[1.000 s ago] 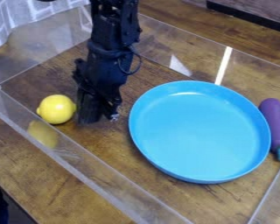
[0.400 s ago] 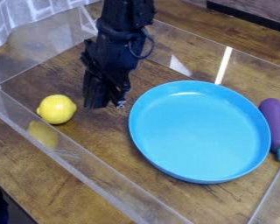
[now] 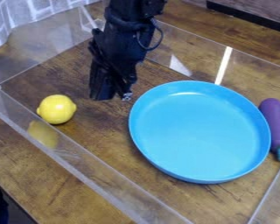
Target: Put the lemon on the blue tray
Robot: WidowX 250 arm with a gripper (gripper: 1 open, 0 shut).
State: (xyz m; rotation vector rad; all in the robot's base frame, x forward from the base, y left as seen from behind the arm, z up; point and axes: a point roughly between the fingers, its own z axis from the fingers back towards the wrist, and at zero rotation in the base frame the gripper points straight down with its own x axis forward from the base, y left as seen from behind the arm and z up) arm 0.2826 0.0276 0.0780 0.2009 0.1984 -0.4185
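Nothing is yet accomplished: the lemon [image 3: 57, 109] lies at left-centre, apart from the empty blue tray [image 3: 201, 129]. The gripper [image 3: 106, 91], jaws closed on nothing, is poised between them.

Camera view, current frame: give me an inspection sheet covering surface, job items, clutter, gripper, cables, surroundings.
Surface: wooden table inside low clear plastic walls.
Lemon: on the table at the left, apart from the tray and not held.
Tray: blue, nothing in it, right of the lemon.
Clutter: purple eggplant just beyond the tray's right rim.
Gripper: shut on nothing, pointing steeply down, between lemon and tray, clear of both.
Cables: black cable loops on the arm.
Surroundings: dark shapes at the top edge, too unclear to name.
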